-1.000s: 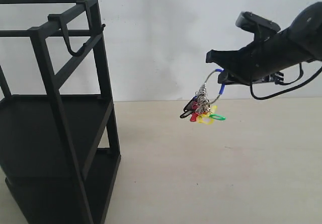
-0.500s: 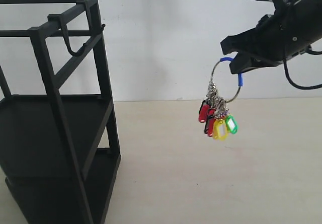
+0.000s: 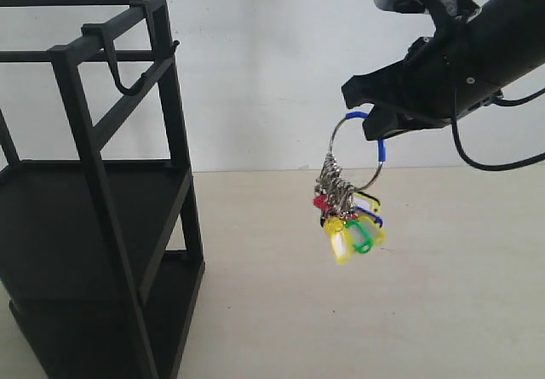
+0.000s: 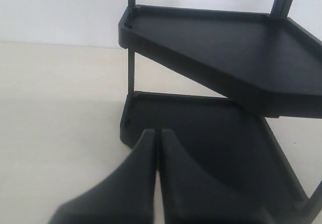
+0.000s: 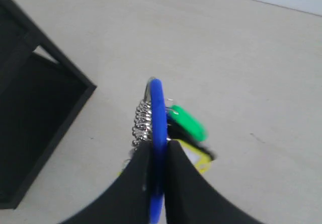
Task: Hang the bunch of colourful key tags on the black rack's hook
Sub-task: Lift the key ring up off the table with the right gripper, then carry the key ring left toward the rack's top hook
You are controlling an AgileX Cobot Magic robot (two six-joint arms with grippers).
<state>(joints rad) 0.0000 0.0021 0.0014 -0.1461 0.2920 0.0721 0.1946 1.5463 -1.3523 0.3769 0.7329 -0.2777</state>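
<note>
The colourful key tag bunch (image 3: 349, 213) hangs in mid-air from my right gripper (image 3: 375, 123), which is shut on the blue sleeve (image 5: 157, 108) of its large ring. Yellow, green and red tags dangle below the small silver rings (image 5: 143, 121). The black rack (image 3: 94, 200) stands at the left of the exterior view. Its J-shaped hook (image 3: 119, 68) hangs from the top bar, well left of the bunch. My left gripper (image 4: 157, 133) is shut with nothing in it, close to the rack's lower shelf (image 4: 211, 133); it does not show in the exterior view.
A beige table (image 3: 366, 311) runs under the bunch and to the right of the rack. A white wall (image 3: 264, 64) stands behind. The rack's upper shelf (image 4: 226, 48) is ahead of the left gripper.
My right arm has risen and then shifted left towards the rack, carrying the bunch. The tags now hang straight down and are swinging.
</note>
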